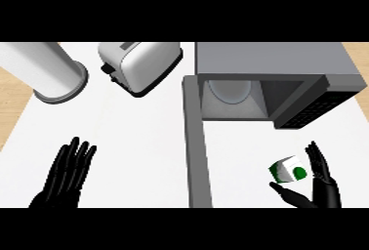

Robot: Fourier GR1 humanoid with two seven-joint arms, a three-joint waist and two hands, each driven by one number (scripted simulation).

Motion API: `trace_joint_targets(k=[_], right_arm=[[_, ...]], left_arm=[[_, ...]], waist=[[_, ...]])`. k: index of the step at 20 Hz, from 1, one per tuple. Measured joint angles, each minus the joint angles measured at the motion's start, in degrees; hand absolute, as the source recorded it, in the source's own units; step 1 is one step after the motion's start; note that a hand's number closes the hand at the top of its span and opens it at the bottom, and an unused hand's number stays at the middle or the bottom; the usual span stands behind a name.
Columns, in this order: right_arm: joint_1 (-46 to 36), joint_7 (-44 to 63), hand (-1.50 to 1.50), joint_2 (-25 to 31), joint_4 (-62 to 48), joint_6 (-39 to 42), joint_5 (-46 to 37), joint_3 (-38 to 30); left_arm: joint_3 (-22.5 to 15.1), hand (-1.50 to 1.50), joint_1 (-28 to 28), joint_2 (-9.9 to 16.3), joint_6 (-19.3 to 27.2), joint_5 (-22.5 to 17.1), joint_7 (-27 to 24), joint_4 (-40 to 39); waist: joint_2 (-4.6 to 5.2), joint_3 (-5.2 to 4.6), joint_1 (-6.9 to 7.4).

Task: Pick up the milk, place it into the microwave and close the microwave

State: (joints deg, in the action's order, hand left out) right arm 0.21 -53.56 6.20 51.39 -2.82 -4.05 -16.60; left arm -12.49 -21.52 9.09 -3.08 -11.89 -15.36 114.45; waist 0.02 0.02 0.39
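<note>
Framing the milk [290, 170] between thumb and straight fingers, the right hand [322, 188] sits at the counter's [144, 136] lower right, spread wide on either side of the small white-and-green carton (whether any finger touches it cannot be told). The carton stands on the white counter, below the microwave [277, 63] and well apart from its cavity. The microwave's door [196, 146] is swung fully open, running as a grey strip down the middle to the lower edge, walling the milk's bare stretch of counter on its left. The left hand [66, 173] rests open and empty at lower left, fingers straight. A toaster [140, 63] and a white cylinder [47, 71] stand along the far edge, with broad bare counter between them and the left hand.
</note>
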Motion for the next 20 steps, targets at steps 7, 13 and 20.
trace_joint_targets(k=[7, 13, 20], right_arm=[[-7.5, -5.3, 1.5, 1.7, -12.6, -2.6, 1.1, -3.4], [-12.3, -4.9, 1.5, 3.2, -19.2, -5.9, -1.0, -3.2], [-19.4, -3.9, 1.5, 2.4, -25.1, -11.8, -5.1, -1.0]], left_arm=[[4.2, -1.5, -1.2, 1.7, -4.0, -2.9, -2.3, -2.0], [4.7, -1.5, -2.3, 1.3, -4.7, -2.4, -2.2, -0.9], [6.3, -1.5, -4.2, 1.8, -7.1, -3.6, -2.8, 0.0]], waist=[[-0.06, -0.09, 0.12], [-0.16, -0.27, 0.12], [-0.12, -0.38, 0.38]])
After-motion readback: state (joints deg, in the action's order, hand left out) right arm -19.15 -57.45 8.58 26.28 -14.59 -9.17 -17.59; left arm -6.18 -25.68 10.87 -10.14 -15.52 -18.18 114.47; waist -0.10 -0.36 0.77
